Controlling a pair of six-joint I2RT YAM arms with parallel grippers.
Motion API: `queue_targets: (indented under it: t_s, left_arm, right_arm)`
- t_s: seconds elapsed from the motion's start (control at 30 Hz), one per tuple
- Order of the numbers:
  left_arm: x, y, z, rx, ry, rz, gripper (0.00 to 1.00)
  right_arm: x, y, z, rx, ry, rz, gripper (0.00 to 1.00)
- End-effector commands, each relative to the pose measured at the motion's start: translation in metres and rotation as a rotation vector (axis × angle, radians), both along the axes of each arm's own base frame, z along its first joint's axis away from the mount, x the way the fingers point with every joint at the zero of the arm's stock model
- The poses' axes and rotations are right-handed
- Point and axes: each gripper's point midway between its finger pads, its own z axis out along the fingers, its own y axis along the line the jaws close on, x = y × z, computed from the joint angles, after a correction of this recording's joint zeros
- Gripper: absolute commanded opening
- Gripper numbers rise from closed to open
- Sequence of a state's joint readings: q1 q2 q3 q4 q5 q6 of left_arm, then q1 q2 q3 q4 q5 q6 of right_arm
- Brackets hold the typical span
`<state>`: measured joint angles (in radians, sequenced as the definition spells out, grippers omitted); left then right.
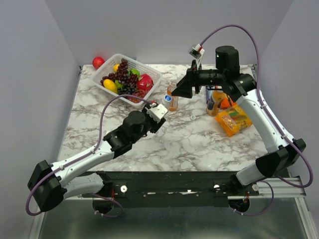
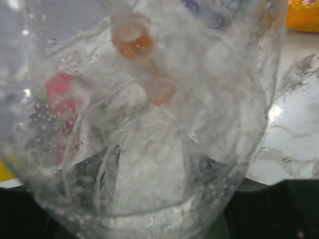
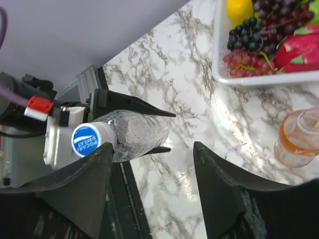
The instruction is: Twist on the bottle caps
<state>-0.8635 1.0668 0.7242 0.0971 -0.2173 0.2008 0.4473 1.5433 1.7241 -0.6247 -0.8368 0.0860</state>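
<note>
- Find the clear bottle left of centre in the right wrist view, held roughly level and apparently off the table.
- Note the blue cap seated on its neck at the far left. Cannot tell how far down the thread.
- Read the left gripper as clenched across the bottle's body, one dark finger on each side.
- Read the right gripper as released: fingers spread wide along the bottom edge, touching nothing, with the cap just above the left-hand finger.
- Treat the clear bottle as light, thin-walled and easily dented. Expect a slippery surface from the droplets on the wall, and keep the squeeze moderate, on the body.
- Take the cap by its side rim, pads on opposite sides. Expect a small, stiff part with little to hold, likely to slip if gripped off-centre.
- Locate one orange bottle, open-necked, at the right edge below the basket.
- Locate the second orange bottle in the upper right of the overhead view, beside the snack packets.
- Locate a white cap loose on the marble near the overhead centre.
</note>
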Motion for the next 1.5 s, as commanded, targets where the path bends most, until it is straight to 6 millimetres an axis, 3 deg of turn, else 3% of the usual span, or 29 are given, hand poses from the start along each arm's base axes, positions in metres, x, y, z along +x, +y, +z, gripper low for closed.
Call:
queue_targets:
  t_s: [0.0,0.1,0.43,0.8,0.83,0.93,1.0,1.03,1.07,1.13,1.17,1.3,1.37,1.43,1.47]
  left_arm:
    - [-0.018,-0.033,0.016,-0.149,0.079,-0.161,0.00]
    - [-0.019,-0.038,0.020,-0.174,0.099,-0.195,0.00]
    - [-0.016,-0.046,0.037,-0.239,0.120,-0.241,0.00]
    - [-0.022,-0.059,0.049,-0.251,0.124,-0.334,0.00]
    - [-0.022,-0.060,0.051,-0.254,0.122,-0.334,0.00]
    - [-0.022,-0.061,0.050,-0.247,0.123,-0.342,0.00]
    - [-0.023,-0.061,0.047,-0.240,0.129,-0.351,0.00]
    - [-0.024,-0.061,0.045,-0.233,0.133,-0.357,0.05]
    - [-0.025,-0.061,0.037,-0.218,0.150,-0.354,0.45]
    - [-0.023,-0.055,0.031,-0.201,0.153,-0.329,0.77]
    - [-0.024,-0.051,0.018,-0.179,0.172,-0.320,0.98]
    - [-0.018,-0.025,-0.008,-0.132,0.211,-0.229,0.99]
    - [-0.017,-0.014,-0.021,-0.103,0.225,-0.196,0.99]
    - [-0.013,-0.002,-0.026,-0.092,0.226,-0.158,0.99]
    - [-0.014,0.004,-0.036,-0.064,0.246,-0.143,0.99]
  right_arm:
    - [-0.010,0.009,0.021,0.093,-0.113,0.091,0.82]
    - [-0.020,0.012,0.027,0.147,-0.150,0.140,0.84]
    - [-0.031,0.020,0.017,0.156,-0.158,0.239,0.84]
    - [-0.032,0.033,0.006,0.145,-0.150,0.262,0.82]
    - [-0.030,0.034,0.005,0.140,-0.143,0.249,0.81]
    - [-0.028,0.033,0.006,0.139,-0.150,0.231,0.63]
    - [-0.027,0.033,0.008,0.142,-0.167,0.225,0.42]
    - [-0.024,0.032,0.011,0.137,-0.195,0.208,0.35]
    - [-0.024,0.028,0.017,0.135,-0.226,0.187,0.25]
    - [-0.015,0.021,0.015,0.099,-0.298,0.129,0.19]
    - [-0.016,0.012,0.021,0.090,-0.342,0.103,0.14]
    - [-0.005,-0.017,0.001,-0.019,-0.420,0.001,0.09]
    - [0.002,-0.035,-0.019,-0.081,-0.425,-0.045,0.09]
    - [0.005,-0.050,-0.025,-0.117,-0.434,-0.093,0.08]
    - [0.008,-0.060,-0.040,-0.150,-0.423,-0.112,0.08]
